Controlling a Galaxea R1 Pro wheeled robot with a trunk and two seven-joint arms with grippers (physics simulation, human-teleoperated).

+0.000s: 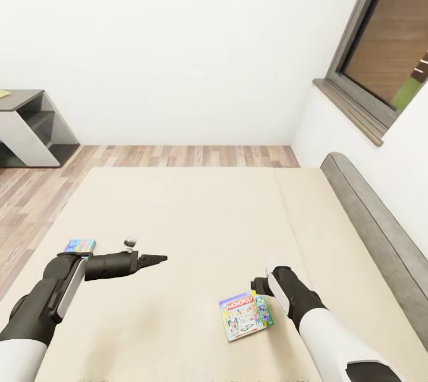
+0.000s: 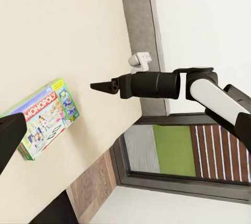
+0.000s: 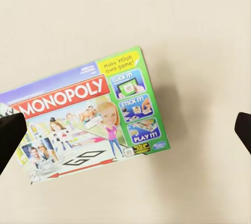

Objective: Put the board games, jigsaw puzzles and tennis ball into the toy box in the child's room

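Right gripper [image 3: 125, 132] is hovering open directly over the Monopoly box [image 3: 89, 114], nearer arm; left gripper [image 1: 156, 259] is open, empty.

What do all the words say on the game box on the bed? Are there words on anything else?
"MONOPOLY": big white letters on red, on the Monopoly board game box lying on the bed.
"Make YOUR own game!": yellow corner of that box.
"CLICK IT!", "STICK IT!", "PLAY IT!": three small panels down its green side.
Small print at its lower edge: too small to read.
The small blue board game: too blurred to read.
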